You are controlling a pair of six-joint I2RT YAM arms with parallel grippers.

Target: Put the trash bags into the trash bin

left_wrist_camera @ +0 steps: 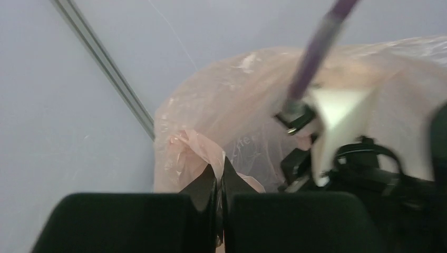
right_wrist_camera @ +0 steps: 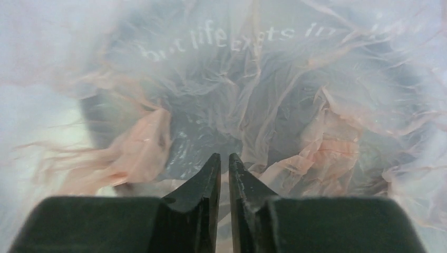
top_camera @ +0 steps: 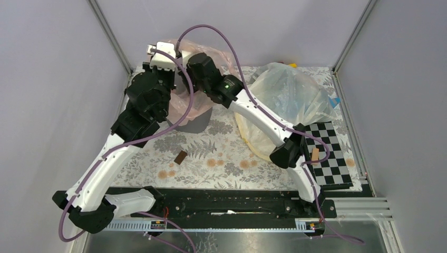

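— Floral cloth [top_camera: 226,158] covers the table, with grey walls around it. What does the overhead view give?
— Upper left of centre stands the trash bin [top_camera: 197,125]. The pale pink trash bag [top_camera: 182,108] is draped over its mouth and billows above. To the right lie a clear bag [top_camera: 287,92] and then a checkerboard [top_camera: 327,158].
— And the wrist views?
— They show the jaws up close. The left gripper [left_wrist_camera: 219,171] is closed on a pink fold. The right gripper [right_wrist_camera: 224,158] points into crinkled, translucent film with white lettering, its jaws barely parted and gripping nothing.
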